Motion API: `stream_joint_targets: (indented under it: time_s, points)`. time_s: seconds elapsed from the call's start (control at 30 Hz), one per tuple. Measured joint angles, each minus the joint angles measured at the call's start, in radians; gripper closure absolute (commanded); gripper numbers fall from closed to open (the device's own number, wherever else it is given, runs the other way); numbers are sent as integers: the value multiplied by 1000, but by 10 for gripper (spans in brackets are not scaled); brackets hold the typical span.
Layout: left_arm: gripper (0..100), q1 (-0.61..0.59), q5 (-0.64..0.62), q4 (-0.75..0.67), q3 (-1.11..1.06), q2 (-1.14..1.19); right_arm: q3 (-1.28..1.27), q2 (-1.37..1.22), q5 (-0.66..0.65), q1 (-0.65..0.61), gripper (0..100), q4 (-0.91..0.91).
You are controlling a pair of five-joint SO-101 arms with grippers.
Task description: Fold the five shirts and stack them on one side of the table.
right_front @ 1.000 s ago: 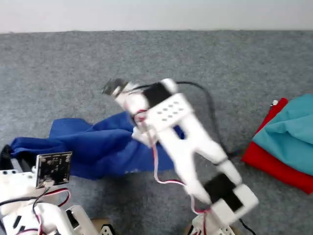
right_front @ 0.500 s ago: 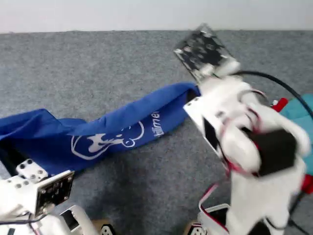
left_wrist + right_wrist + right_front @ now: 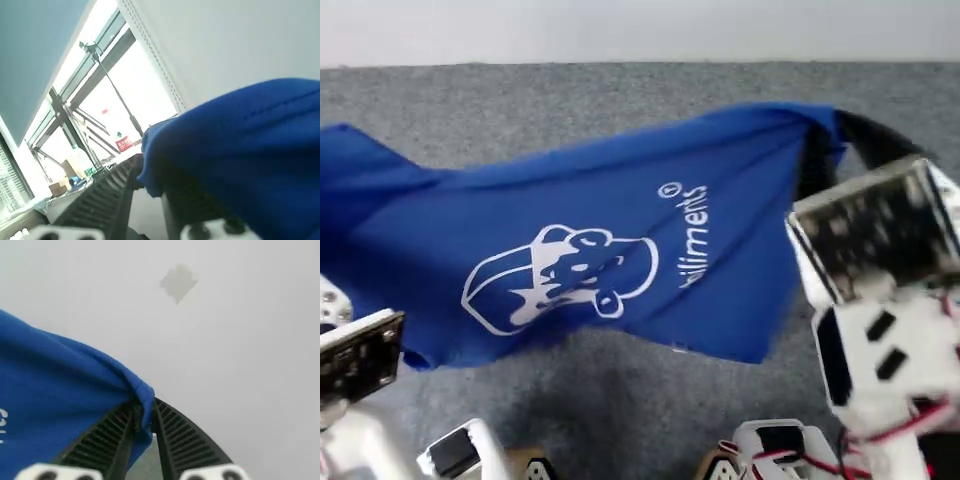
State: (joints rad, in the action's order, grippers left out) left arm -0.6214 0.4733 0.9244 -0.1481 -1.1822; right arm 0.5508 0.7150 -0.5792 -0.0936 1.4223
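Nearest the camera in the high view, the left arm [image 3: 355,355] is raised at the table's near corner with its wrist board tilted up. The right arm [image 3: 880,330] stands raised at the opposite side, folded back toward its base. Between them hangs the blue shirt [image 3: 570,230], held up off the grey table [image 3: 620,410] and stretched wide. Half a second ago it was a narrow sagging band, and a second ago a crumpled heap on the table. The right arm has swung from the middle of the table out to that side and drawn the cloth taut. The shirt's front bears a white cartoon outline with a slanted line of white lettering just beside it. The right gripper [image 3: 144,412] is clamped on a folded edge of the shirt, jaws nearly touching through the cloth. The left gripper [image 3: 150,175] points upward and seems to pinch another edge, though the fabric drapes over much of its jaws. Beyond the shirt, the table runs to a pale wall [image 3: 620,30].
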Motion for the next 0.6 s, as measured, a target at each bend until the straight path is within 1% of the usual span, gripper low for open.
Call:
stream_joint_targets:
  time_s: [0.23,0.37,0.43,0.5,0.6]
  points:
    - [983,68,0,0,255,77,0,121,-66,89,989,-21]
    - [983,71,0,0,364,97,2,195,-124,152,989,-21]
    - [983,71,26,0,405,114,2,212,-147,181,988,-21]
    - [983,71,52,-18,433,137,3,213,-173,207,988,-6]
    - [984,71,66,-86,445,169,2,216,-193,224,988,32]
